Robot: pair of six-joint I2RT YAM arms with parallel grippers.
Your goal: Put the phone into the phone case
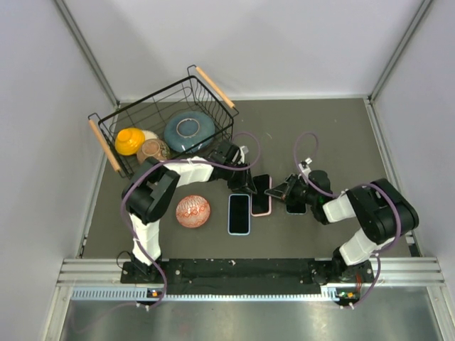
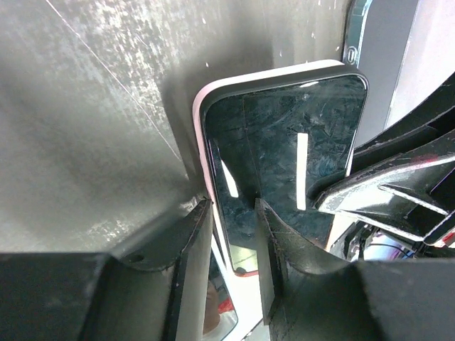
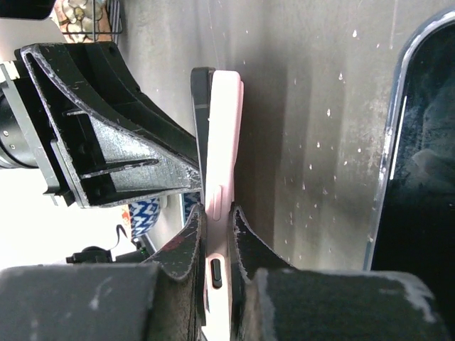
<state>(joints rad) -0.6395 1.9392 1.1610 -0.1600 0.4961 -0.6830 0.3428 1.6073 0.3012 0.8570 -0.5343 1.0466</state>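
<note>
Right wrist cam shows what the overhead can't: right gripper (image 3: 217, 227) pinched tight on the pink case (image 3: 226, 128), with the phone (image 2: 284, 142) edge-on against it (mid-table). Left wrist cam: left gripper (image 2: 231, 206) fingers slightly apart, tips over the screen. Blue-cased phone (image 1: 239, 213) at its 7 o'clock, red bowl (image 1: 193, 211) at 9, basket (image 1: 104, 145) at 10. Arms reach in from 9 and 3.

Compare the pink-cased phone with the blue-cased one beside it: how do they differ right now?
1. Rim: the pink-cased phone has a pink rim, the blue-cased phone a light blue one.
2. State: the right gripper has its jaws pinched on the pink-cased phone and the left gripper straddles its corner. The blue-cased phone lies untouched.
3. Place: the pink-cased phone sits slightly farther from the arm bases than the blue-cased phone.
Shared: both show dark screens.
</note>
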